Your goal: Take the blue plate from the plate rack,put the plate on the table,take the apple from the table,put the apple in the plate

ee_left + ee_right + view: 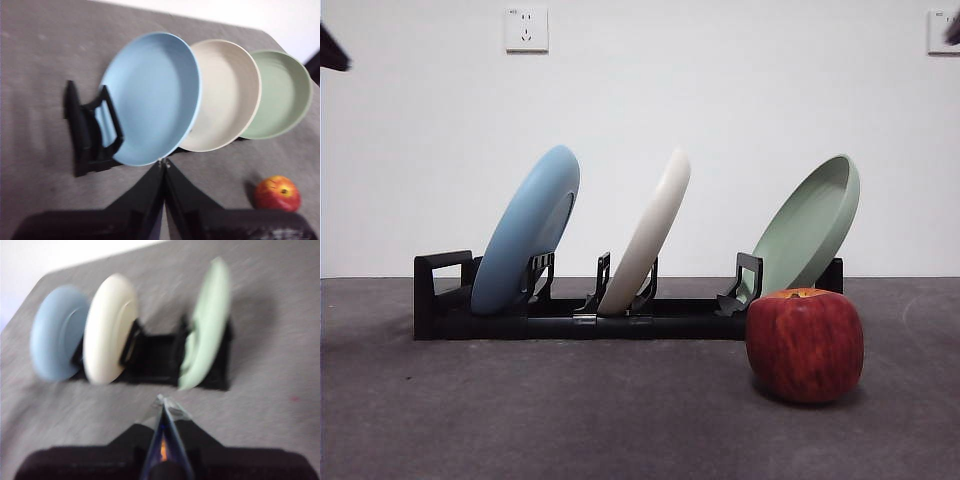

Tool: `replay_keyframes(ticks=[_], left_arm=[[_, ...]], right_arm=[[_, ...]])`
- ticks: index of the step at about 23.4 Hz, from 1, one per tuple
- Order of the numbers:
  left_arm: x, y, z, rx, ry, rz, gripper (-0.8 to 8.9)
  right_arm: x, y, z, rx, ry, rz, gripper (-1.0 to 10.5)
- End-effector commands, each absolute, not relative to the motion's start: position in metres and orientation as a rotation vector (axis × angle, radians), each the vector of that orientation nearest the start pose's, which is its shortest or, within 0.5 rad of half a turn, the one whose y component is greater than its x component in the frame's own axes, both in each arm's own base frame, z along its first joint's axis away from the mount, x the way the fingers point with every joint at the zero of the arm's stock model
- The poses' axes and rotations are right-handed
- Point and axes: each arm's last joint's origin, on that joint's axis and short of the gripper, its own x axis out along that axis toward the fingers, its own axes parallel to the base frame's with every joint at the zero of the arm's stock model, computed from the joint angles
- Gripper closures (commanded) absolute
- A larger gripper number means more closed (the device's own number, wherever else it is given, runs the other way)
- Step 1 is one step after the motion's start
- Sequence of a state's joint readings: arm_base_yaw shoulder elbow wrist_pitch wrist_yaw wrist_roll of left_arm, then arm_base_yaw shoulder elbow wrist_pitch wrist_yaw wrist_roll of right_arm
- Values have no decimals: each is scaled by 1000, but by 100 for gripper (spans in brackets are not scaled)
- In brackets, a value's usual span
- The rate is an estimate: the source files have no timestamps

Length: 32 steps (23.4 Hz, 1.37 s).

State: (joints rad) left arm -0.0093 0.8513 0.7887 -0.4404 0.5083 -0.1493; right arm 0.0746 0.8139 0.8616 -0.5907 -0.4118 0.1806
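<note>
Leaning in the end slot of the plate rack [570, 322], the blue plate [525, 232] tilts the same way as the cream-white plate [646, 234] in the middle slot and the pale green plate [807, 228] at the other end. The apple [805, 345] stands on the table [520, 420] in front of the rack's green-plate end, apart from it. The surface is dark grey and finely textured; behind its far edge rises a white wall with two sockets [526, 29]. The front view shows only dark arm tips at its top corners. The left wrist view shows the plates' hollow faces and the left gripper [163, 163] with jaws together, empty, raised clear of the rack. The blurred right wrist view shows their backs, the right gripper [161, 402] likewise closed on nothing, but no apple
</note>
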Motion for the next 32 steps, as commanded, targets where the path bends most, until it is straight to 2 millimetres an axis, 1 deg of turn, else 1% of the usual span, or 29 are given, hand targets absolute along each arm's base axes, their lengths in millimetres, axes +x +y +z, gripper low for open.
replay_keyframes(ticks=[1,2,3,4,5,6,7,10,13,15,18,20,23,27,30,31,32], left_arm=[[192,-18,308,-241,553,-510,814],[197,-19,309,-235,558,-514,814],[204,-21,310,-236,569,-518,811],[210,-23,311,-235,576,-525,773],[215,-25,311,-231,576,-535,659],[219,-29,312,-227,572,-549,532],[223,-33,313,-222,561,-567,499],[235,-49,321,-221,536,-614,500],[251,-66,334,-184,531,-606,500],[268,-78,342,-161,559,-594,499],[294,-96,344,-142,619,-593,500],[311,-107,340,-138,661,-603,500],[333,-120,325,-128,724,-599,500],[345,-132,299,-94,799,-550,501],[351,-136,286,-91,843,-549,503],[351,-136,285,-90,848,-548,515],[350,-137,285,-88,849,-551,610]], right_arm=[[172,26,316,250,630,497,940],[174,27,315,254,642,502,939],[178,27,312,260,661,508,910],[181,28,310,264,677,506,821],[184,28,308,267,689,504,720],[185,28,307,269,696,503,652],[185,28,306,270,698,502,628],[185,28,307,271,696,503,630],[185,28,307,271,695,502,630],[185,28,307,271,695,502,630],[185,28,307,271,695,503,630],[185,28,307,271,695,502,630],[185,28,307,271,695,502,630],[185,28,307,270,695,501,630],[185,28,307,270,695,501,630],[185,28,307,270,695,501,630],[185,28,307,270,695,501,630]])
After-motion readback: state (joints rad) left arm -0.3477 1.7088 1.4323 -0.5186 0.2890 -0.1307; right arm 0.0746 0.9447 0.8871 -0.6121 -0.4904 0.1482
